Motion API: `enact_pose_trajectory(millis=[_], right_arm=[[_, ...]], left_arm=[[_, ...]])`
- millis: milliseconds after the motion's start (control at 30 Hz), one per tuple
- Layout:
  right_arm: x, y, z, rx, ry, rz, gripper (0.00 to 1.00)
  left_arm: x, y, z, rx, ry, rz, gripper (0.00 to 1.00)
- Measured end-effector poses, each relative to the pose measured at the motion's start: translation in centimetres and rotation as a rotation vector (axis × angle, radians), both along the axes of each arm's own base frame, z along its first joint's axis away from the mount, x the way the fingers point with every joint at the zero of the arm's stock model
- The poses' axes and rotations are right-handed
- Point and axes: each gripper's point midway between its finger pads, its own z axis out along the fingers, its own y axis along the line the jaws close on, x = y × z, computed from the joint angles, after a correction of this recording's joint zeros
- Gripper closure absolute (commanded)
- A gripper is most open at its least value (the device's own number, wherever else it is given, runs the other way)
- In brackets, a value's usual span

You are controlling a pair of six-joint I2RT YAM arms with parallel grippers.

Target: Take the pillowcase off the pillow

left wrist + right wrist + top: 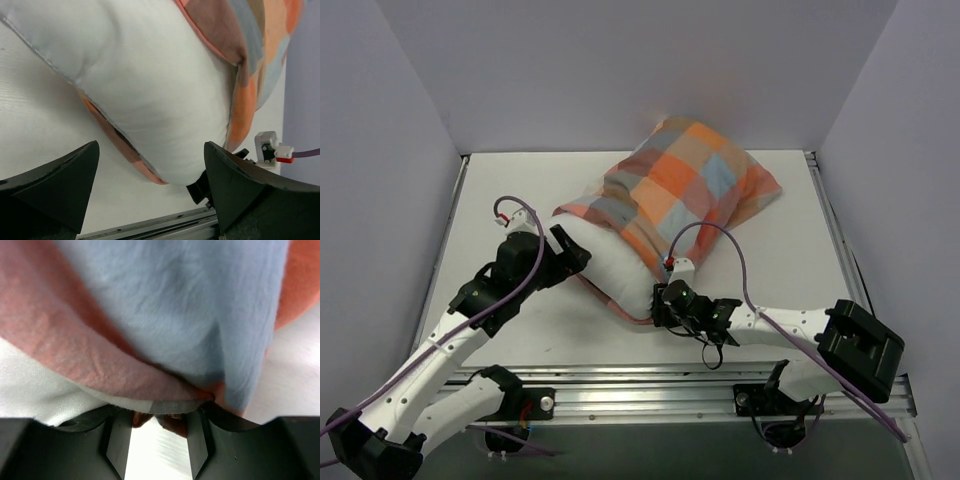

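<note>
Top external: high, behind the arm bases (640,405), looking down over whole desk (520,180). Left wrist: close, past its fingers (55,185) at pillow (150,100). Right wrist: nearer still, pillowcase (175,300) fills view. All share pillow's near end.

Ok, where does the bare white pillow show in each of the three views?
Top external: the pillow sticks out of the pillowcase near the centre of the picture.
Left wrist: the pillow fills the upper middle, with the pillowcase at upper right.
Right wrist: the pillow is only a sliver at lower left, under the pillowcase.
Shared landmark: the pillowcase edge where the white begins.
</note>
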Motion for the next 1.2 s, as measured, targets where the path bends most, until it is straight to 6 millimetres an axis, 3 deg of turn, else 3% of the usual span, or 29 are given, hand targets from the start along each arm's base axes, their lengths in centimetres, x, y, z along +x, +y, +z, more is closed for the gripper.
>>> enact_pose_trajectory(millis=[133, 433, 733, 900, 1000, 1033, 1133, 1167, 1200], right_arm=[[0.4, 1.0, 0.1, 0.019, -0.006, 0.019, 0.62], [0.6, 2.0, 0.0, 0.045, -0.008, 0.038, 0.63], [1.0, 2.7, -0.2, 0.053, 0.003, 0.047, 0.63], [1.0, 2.9, -0.3, 0.051, 0.005, 0.052, 0.63], [1.0, 2.9, -0.3, 0.051, 0.006, 0.052, 0.63], [1.0, 2.9, -0.3, 0.052, 0.006, 0.052, 0.63], [1.0, 2.9, -0.3, 0.052, 0.006, 0.052, 0.66], [1.0, 2.9, -0.3, 0.052, 0.006, 0.052, 0.68], [1.0, 2.9, -0.3, 0.053, 0.006, 0.052, 0.69]], left_arm=[[-1.6, -0.2, -2.0, 0.059, -0.002, -0.018, 0.07], [-4.2, -6.7, -6.6, 0.154, 0.059, -0.221, 0.07], [-3.6, -10.0, -8.7, 0.155, 0.068, -0.267, 0.07], [-3.2, -10.8, -11.1, 0.189, 0.107, -0.271, 0.09], [-2.8, -10.8, -12.7, 0.214, 0.135, -0.245, 0.38], [-2.7, -10.7, -13.1, 0.222, 0.141, -0.232, 0.6], [-2.4, -10.7, -13.5, 0.227, 0.141, -0.211, 0.82], [-2.3, -10.7, -13.4, 0.225, 0.138, -0.206, 0.97], [-2.2, -10.7, -13.2, 0.223, 0.137, -0.204, 0.98]])
